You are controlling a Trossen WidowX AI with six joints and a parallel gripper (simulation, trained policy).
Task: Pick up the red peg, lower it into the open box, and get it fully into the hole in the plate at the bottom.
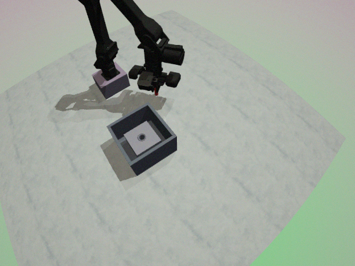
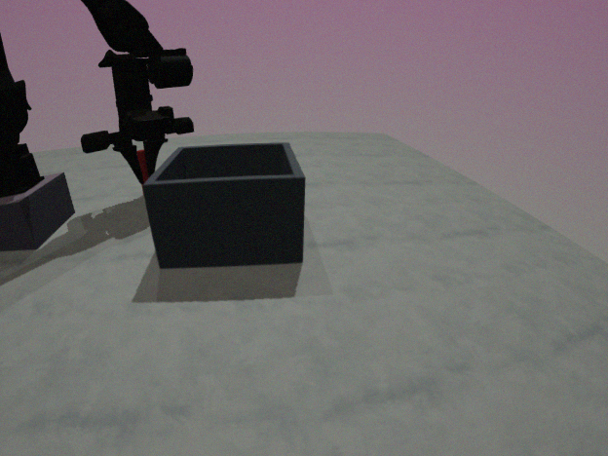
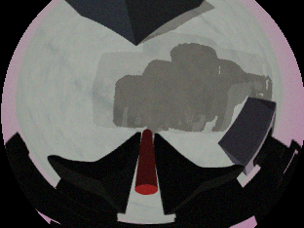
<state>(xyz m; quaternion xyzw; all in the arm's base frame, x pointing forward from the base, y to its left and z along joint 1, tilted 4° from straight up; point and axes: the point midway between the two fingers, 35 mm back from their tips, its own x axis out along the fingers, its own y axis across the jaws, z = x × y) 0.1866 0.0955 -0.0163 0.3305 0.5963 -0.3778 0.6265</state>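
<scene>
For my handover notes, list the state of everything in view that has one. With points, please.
Black two-finger gripper (image 1: 155, 91) (image 2: 144, 182) (image 3: 147, 135): shut on the peg, pointing down outside the box.
Slim red cylindrical peg (image 1: 156, 92) (image 2: 142, 164) (image 3: 146, 168): between the fingers, roughly upright; whether it touches the tabletop, cannot tell.
Dark blue-grey square box (image 1: 157, 154) (image 2: 225, 223) (image 3: 104, 15): upright, open-topped.
Pale square plate (image 1: 143, 148): flat inside the box.
Round hole in the plate (image 1: 141, 137): empty.
</scene>
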